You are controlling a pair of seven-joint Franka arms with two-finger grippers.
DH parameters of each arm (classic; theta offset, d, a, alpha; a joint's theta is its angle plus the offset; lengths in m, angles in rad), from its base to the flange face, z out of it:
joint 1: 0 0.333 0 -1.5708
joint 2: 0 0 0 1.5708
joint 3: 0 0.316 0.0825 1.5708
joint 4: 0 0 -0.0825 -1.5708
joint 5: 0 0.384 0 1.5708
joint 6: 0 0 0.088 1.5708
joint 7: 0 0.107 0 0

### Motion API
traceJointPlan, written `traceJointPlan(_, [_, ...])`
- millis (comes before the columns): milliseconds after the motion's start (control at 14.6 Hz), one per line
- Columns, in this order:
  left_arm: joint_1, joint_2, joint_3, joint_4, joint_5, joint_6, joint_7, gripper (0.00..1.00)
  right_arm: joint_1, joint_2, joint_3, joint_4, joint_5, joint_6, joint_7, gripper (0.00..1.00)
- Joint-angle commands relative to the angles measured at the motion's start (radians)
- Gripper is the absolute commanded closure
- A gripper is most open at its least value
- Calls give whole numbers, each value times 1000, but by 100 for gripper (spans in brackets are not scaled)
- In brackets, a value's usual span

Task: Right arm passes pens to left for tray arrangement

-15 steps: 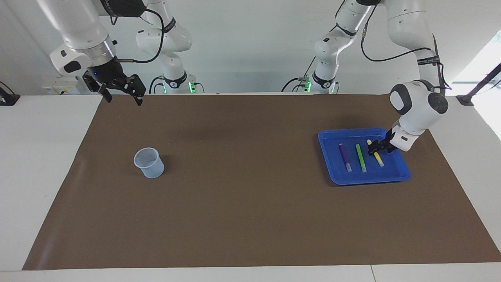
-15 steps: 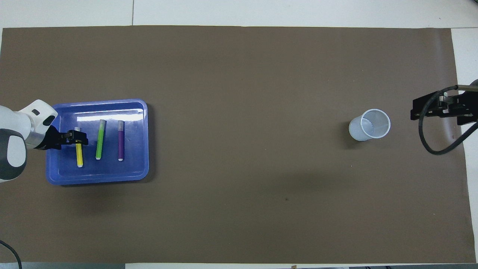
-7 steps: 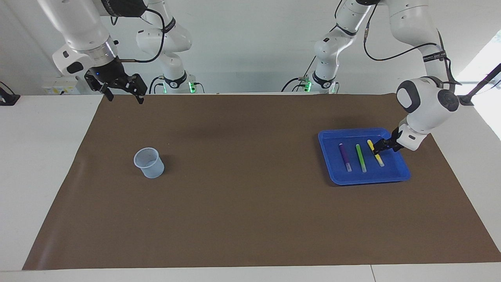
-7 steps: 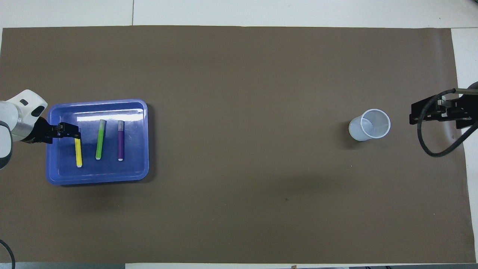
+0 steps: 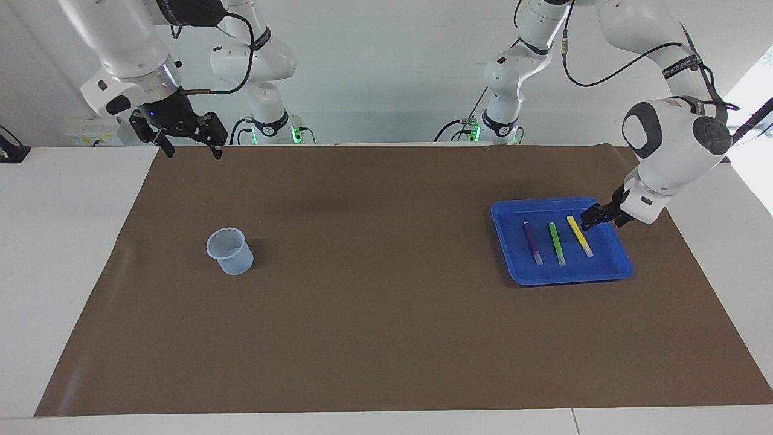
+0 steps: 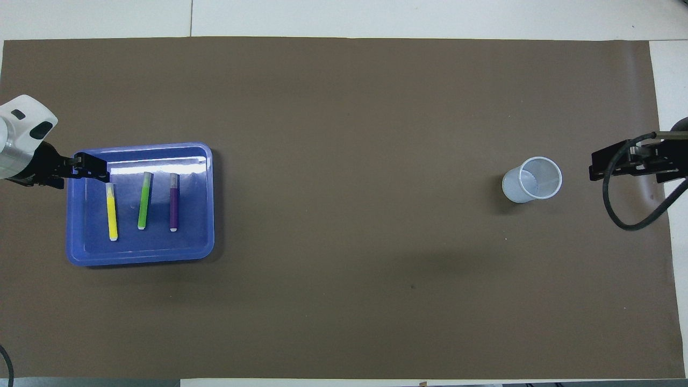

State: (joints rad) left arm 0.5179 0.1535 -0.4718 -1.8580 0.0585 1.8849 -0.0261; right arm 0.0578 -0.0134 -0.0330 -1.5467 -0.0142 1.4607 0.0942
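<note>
Glossy blue plastic tray (image 5: 513,257) catching glare, 3 smooth plastic pens (image 5: 556,243) inside, translucent plastic cup (image 5: 229,251), matt brown paper-like mat (image 5: 374,332).

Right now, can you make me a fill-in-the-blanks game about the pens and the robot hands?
1. All three pens lie in the blue ____.
2. Between the yellow pen and the purple pen lies the ____ pen.
3. The translucent cup holds ____ pens.
4. The left gripper, over the tray's rim, holds ____.

Missing words: tray; green; no; nothing
</note>
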Motion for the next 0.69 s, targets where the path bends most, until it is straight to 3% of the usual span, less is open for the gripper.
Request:
traceJointPlan(0, [-45,-32,10,37,9,-87,-31,0,-9,-5,7,-12,0,13,-21,0])
traceJointPlan(343, [-117,-115,40,94,3,-246,-38,0,-7,-8,7,-23,2,26,-16,0])
traceJointPlan(617, [-327,-198,252,138,-34,-412,-38,0,-7,-8,7,-23,2,27,-10,0])
